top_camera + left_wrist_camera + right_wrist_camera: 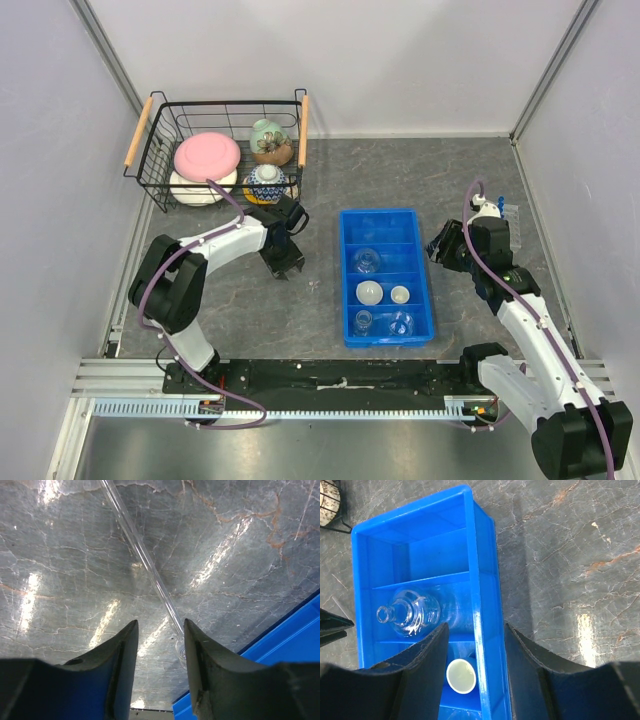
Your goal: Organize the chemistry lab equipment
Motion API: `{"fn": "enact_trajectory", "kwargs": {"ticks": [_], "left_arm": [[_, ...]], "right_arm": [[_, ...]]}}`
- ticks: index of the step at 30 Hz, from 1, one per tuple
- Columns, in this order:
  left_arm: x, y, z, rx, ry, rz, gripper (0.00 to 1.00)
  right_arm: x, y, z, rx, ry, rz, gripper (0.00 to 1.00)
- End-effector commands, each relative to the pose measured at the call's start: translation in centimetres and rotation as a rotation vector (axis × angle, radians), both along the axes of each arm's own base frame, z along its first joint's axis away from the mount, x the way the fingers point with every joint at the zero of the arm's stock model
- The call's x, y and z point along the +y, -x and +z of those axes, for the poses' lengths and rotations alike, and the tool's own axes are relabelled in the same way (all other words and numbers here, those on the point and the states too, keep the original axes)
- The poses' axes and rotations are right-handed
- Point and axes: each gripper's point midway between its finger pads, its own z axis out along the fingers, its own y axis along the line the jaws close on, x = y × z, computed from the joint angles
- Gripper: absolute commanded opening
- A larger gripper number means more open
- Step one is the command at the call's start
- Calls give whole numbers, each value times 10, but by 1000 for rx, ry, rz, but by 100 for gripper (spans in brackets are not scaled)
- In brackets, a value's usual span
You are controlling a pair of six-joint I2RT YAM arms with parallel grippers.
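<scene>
A blue divided tray [348,280] holds a clear round flask [366,261], two small white dishes [370,292] [400,294] and more clear glassware [400,323] in its near section. My left gripper [283,257] is open and empty, low over the table left of the tray. In the left wrist view a long clear glass tube [142,555] lies on the table and runs down beside the right fingertip [192,635]. My right gripper [476,635] is open and empty, held in the air just right of the tray, tilted toward it.
A black wire basket [160,135] with wooden handles stands at the back left, holding a pink plate [207,155] and patterned ceramic pots. Small clear and blue items [508,211] lie on the table behind the right arm. Grey walls close in three sides.
</scene>
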Motion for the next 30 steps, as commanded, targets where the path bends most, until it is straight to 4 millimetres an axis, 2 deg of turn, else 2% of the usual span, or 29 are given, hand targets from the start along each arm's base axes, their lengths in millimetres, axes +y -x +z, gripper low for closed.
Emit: {"fn": "enact_trajectory", "kwargs": {"ticks": [1,19,20,21,24,30], "left_arm": [[3,-15,-7,-57,-22,75,46],[-1,-17,-32,-26,-34,85,46],[0,-17,-33,-26,-37,84,45],[0,-16,-33,-26,-35,82,37],[0,-14,-35,-26,-30,80,24],[5,-4,-39,-13,-35,78,12]], "right_arm": [[7,-4,11,-57,-15,39,56],[12,-2,7,-51,-20,61,56],[11,-3,8,-54,-19,58,56],[11,-2,8,-56,-20,60,56],[12,-2,10,-57,-19,60,56],[11,-1,11,-57,-20,56,56]]}}
